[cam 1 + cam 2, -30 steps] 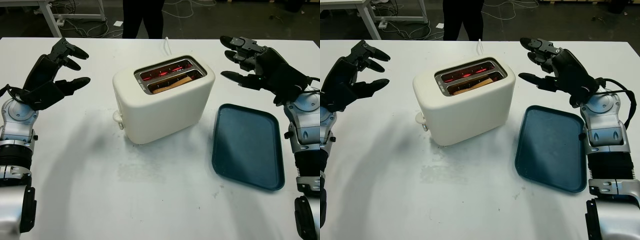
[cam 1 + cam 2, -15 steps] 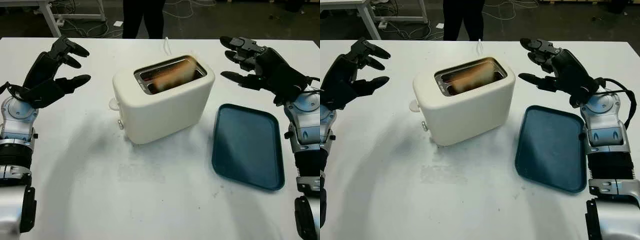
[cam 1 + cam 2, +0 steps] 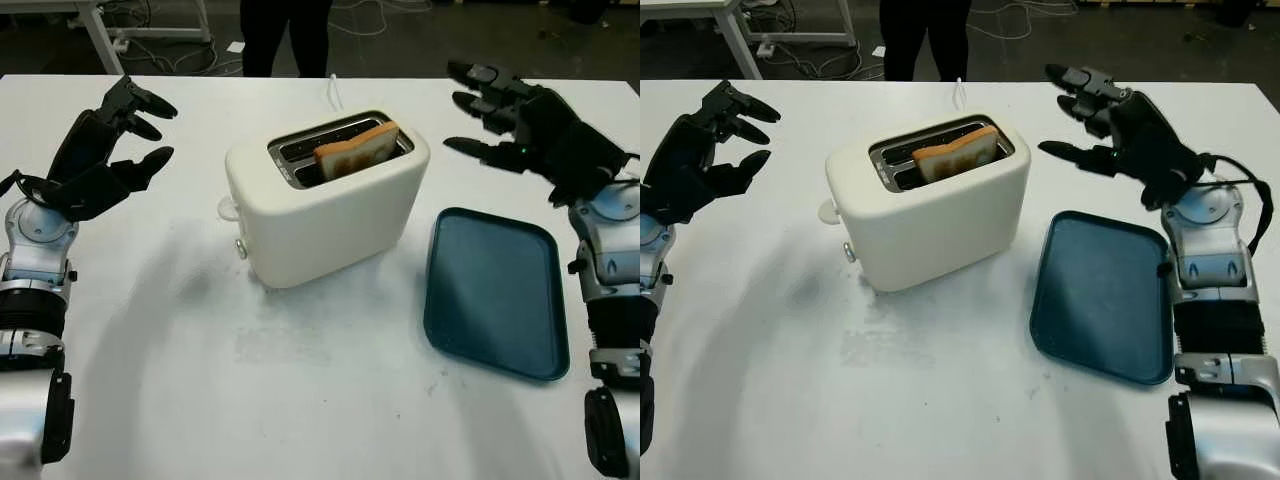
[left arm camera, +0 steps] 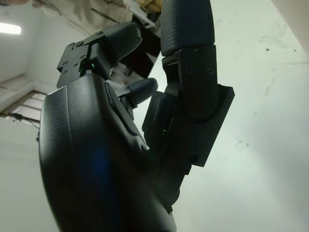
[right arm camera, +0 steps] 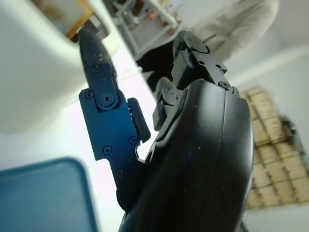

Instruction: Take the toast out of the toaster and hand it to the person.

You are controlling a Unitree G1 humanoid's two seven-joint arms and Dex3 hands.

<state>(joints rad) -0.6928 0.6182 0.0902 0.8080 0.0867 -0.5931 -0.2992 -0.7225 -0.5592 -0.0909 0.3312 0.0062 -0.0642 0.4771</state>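
A cream two-slot toaster stands mid-table. A browned slice of toast sticks up out of its near slot, tilted toward the right. My left hand hovers open over the table to the toaster's left, well apart from it. To the toaster's right, my right hand is open and raised, with its fingers pointing toward the toaster top. A person in dark trousers stands beyond the table's far edge.
A dark teal tray lies on the white table to the right of the toaster, beside my right forearm. The toaster's white cord runs off toward the far edge. Table legs and cables lie on the floor beyond.
The toaster's red glow went out and the toast popped up out of the slot; the side lever rose. My right hand lifted slightly. The left hand stayed put.
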